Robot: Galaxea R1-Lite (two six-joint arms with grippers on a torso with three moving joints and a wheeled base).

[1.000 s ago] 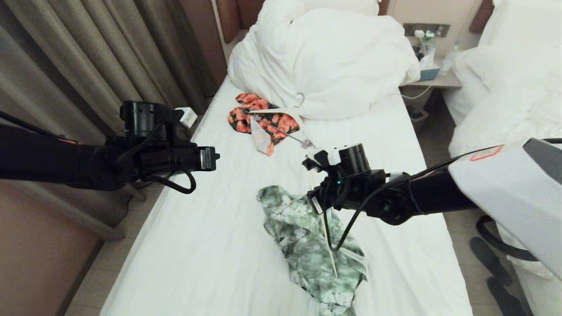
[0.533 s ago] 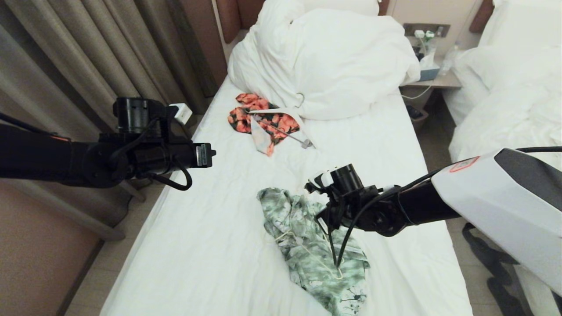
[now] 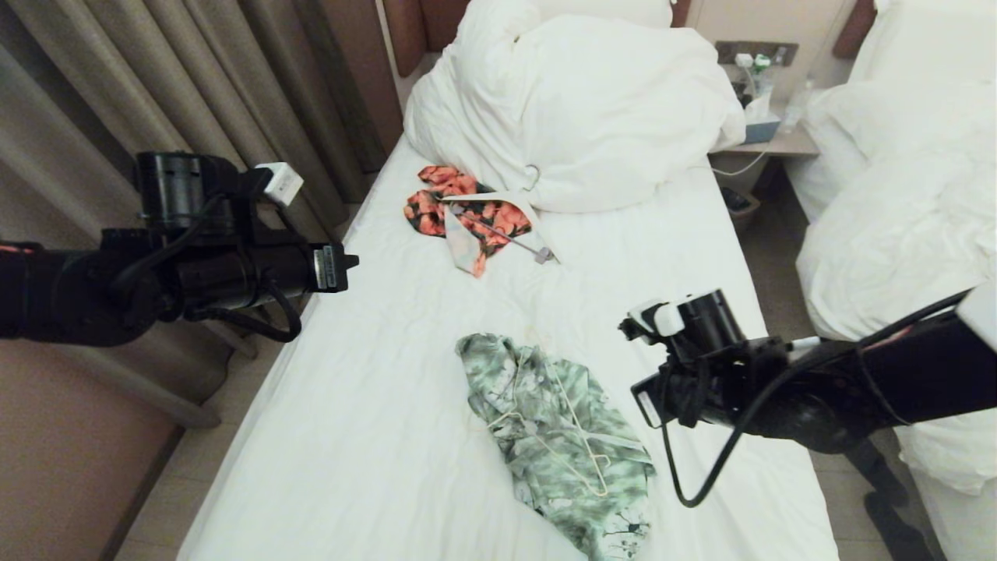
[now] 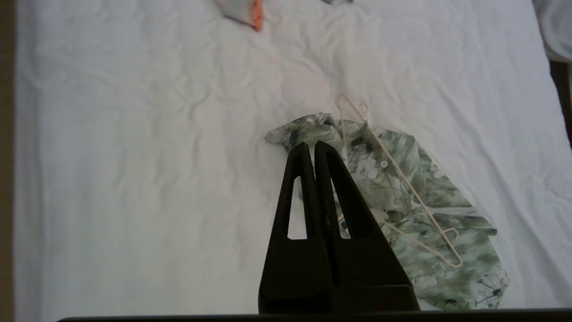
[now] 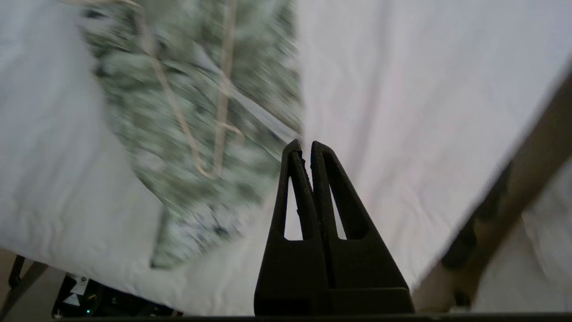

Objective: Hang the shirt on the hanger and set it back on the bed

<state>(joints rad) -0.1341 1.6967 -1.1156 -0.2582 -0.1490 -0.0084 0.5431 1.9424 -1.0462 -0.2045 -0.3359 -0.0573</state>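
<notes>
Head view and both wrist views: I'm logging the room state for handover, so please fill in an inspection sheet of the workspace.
Surface: bed, white sheet, lightly wrinkled.
Job's things: shirt crumpled on the sheet; hanger lying on top of it, not threaded through the shirt.
Clutter: orange-and-black garment with a white clip hanger near the duvet.
Grippers: left gripper shut, empty, above the sheet beside the shirt; right gripper shut, empty, at the bed's right side.
Cables: black cable loops under the right arm.
Surroundings: curtain left, nightstand and second bed right.
</notes>
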